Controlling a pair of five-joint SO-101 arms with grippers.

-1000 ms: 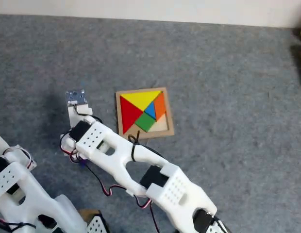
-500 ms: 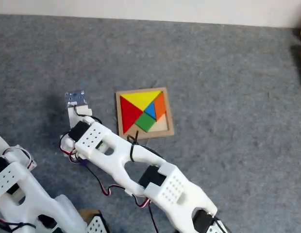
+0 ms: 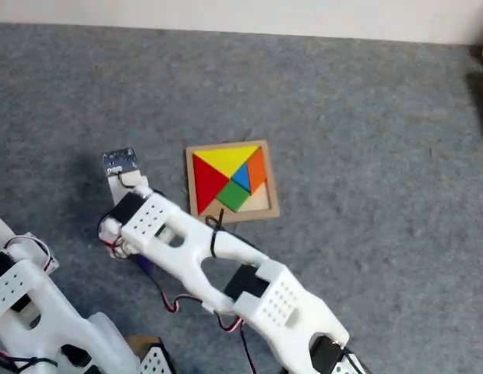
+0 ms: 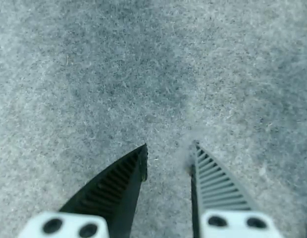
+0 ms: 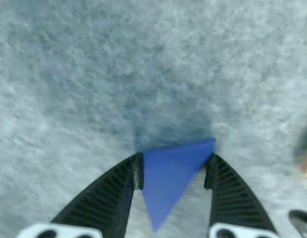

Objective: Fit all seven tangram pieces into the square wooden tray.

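We take the square wooden tray as our landmark; it lies flat on the grey carpet. Inside it we count five pieces. A large yellow triangle lies along the far rim, and a large red triangle lies along the side rim next to it. A small light-blue triangle sits at the middle, with an orange piece against the rim opposite the red one. A green square lies just nearer than the middle. A strip of bare wood shows in the tray's near corner, below the orange piece.

The right arm passes close by the tray's near corner. Its wrist end sits over the carpet beside the tray's red-triangle side, apart from the rim. The right gripper is closed onto a darker blue triangle, which is outside the tray. One finger presses each side of it, and the piece's sharp point faces back toward the wrist (we cannot tell whether it rests on the carpet or hangs just above).

The left arm is well away from the tray, farther out on the red-triangle side. The left gripper stands over the carpet with a moderate gap between its black finger and its grey finger, carpet showing through the gap.
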